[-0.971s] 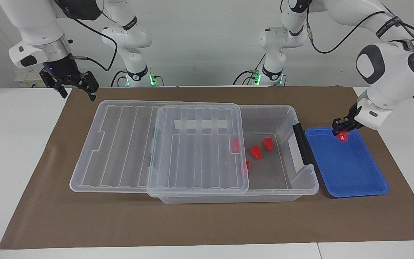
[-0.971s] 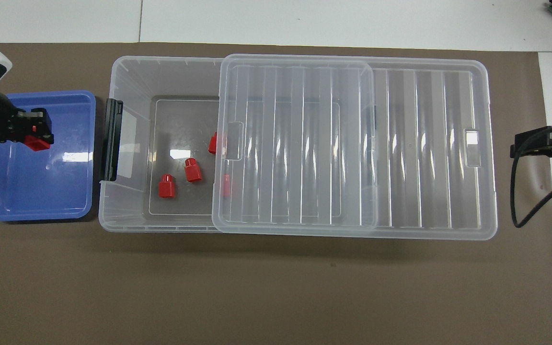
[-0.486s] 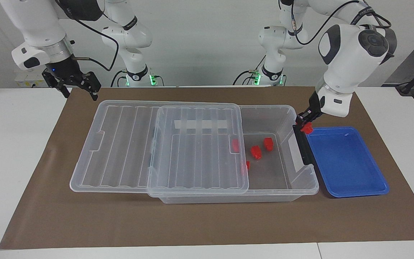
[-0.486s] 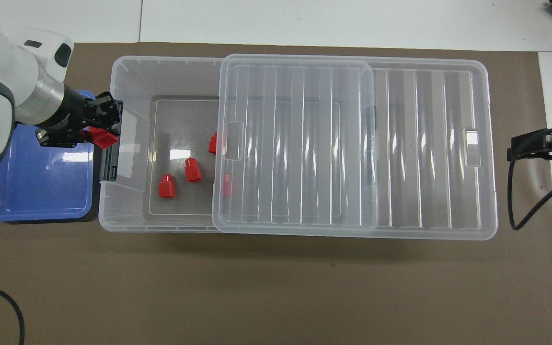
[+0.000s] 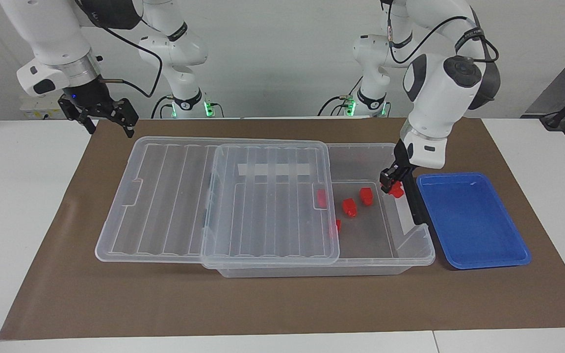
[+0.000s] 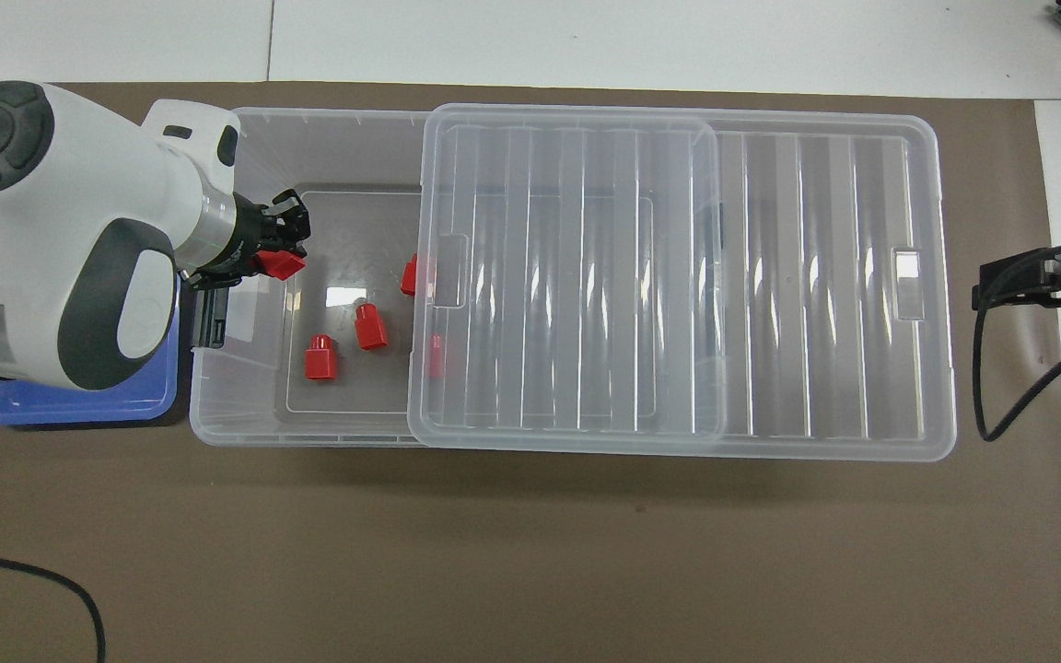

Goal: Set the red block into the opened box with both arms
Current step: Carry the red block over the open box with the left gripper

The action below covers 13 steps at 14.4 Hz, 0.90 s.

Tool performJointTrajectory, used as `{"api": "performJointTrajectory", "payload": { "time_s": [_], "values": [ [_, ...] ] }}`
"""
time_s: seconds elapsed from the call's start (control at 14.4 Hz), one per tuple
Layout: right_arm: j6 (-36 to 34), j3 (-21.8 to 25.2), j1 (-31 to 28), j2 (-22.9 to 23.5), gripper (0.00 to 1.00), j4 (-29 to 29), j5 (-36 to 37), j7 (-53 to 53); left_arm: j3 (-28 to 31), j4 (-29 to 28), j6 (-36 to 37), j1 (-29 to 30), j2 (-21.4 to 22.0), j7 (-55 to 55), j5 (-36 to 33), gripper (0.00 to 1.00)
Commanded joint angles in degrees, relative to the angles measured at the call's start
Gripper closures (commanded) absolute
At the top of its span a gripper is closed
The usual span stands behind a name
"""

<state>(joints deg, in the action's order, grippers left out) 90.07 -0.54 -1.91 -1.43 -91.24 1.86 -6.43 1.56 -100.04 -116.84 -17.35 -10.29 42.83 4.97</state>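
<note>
While a second ago it hung over the blue tray, the left gripper (image 5: 393,185) now hangs over the uncovered end of the box (image 5: 412,255), just inside the black latch (image 5: 414,197), its fingers clamped on the red block (image 5: 397,191), which is up in the air above the box floor. The blue tray (image 5: 474,230) now lies bare, just beside the box at the left arm's end of the table. On the box floor below sit two red blocks in the open (image 5: 366,195) (image 5: 349,207), with two more (image 5: 321,197) (image 5: 337,226) half under the edge of the ribbed clear lid (image 5: 214,196). That lid is slid toward the right arm's end and covers most of the box, leaving only the latch end open. The right gripper (image 5: 106,117) waits with its fingers spread wide and empty, over the brown mat (image 5: 282,304) near the lid's corner, much as before.
</note>
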Motion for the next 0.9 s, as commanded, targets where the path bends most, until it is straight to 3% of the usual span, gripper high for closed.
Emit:
{"api": "performJointTrajectory", "payload": {
  "time_s": [0.0, 0.21, 0.62, 0.83],
  "values": [
    [0.01, -0.43, -0.55, 0.37, 0.0, 0.19, -0.81, -0.61, 0.9, -7.18, -6.8, -1.46, 2.73, -0.55, -0.39, 1.0],
    [0.1, -0.43, -0.46, 0.29, 0.0, 0.01, -0.63, -0.78, 0.81, -9.3, -10.86, -1.9, 1.5, -1.96, -3.65, 1.0],
    [1.06, -0.43, -0.46, 0.46, 0.0, -0.07, -0.28, -0.78, 0.9, -7.2, -16.49, -3.31, -5.43, -2.84, -5.49, 1.0],
    [3.17, -0.26, -0.55, 0.29, 0.0, -1.56, -0.28, -0.52, 0.9, -5.26, -17.89, -3.4, -9.22, -2.93, -9.71, 1.0]
  ]
}}
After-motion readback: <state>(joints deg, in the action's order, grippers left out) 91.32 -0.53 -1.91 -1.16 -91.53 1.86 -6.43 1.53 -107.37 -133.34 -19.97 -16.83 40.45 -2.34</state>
